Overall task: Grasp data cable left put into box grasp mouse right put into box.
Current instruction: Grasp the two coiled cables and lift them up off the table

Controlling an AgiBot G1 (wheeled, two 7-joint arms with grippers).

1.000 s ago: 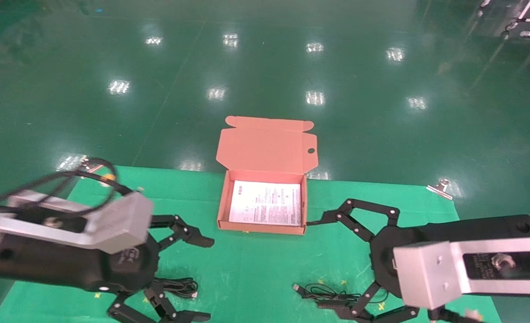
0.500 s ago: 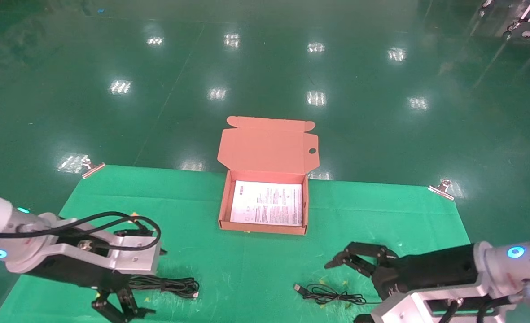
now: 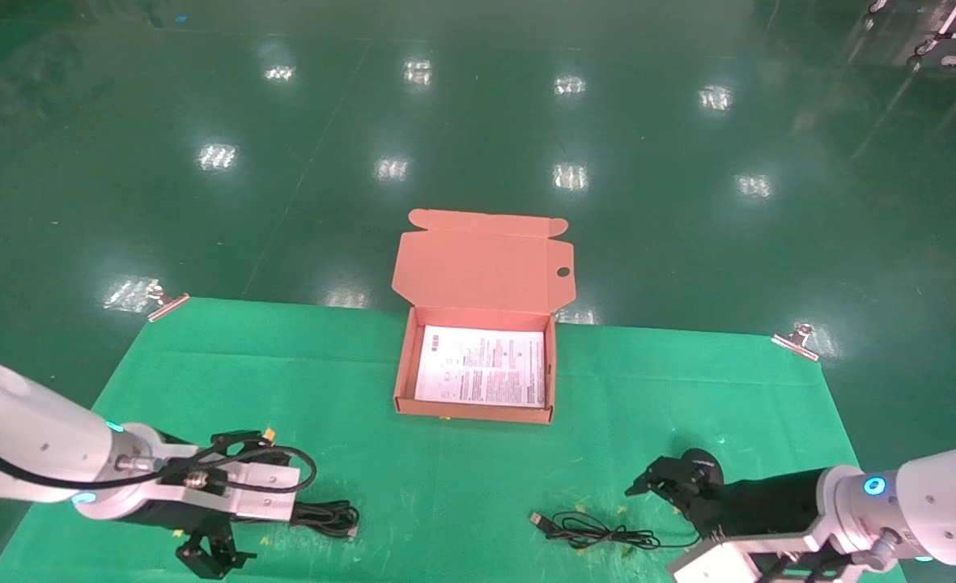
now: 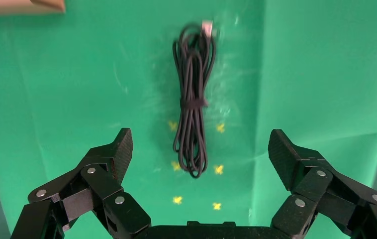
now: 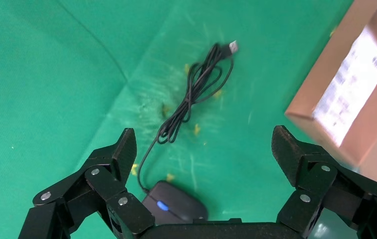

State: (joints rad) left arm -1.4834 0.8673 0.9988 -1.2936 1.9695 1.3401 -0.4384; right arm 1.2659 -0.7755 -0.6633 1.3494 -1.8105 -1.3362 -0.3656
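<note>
The data cable, a black banded bundle with a small plug, lies on the green mat at the near left; its end shows in the head view. My left gripper is open and empty, low over the mat, just short of the bundle's looped end. The black mouse with its lit blue wheel lies under my right gripper, which is open and empty. The mouse cord trails left to a USB plug. The box stands open at the middle.
The green mat is held by metal clips at the far left and far right corners, with glossy green floor beyond. Small yellow crosses mark the mat. The box lid stands up behind the box.
Both arms have dropped from high in front of the camera to low over the mat's near edge. The left gripper now sits by the data cable, the right over the mouse.
</note>
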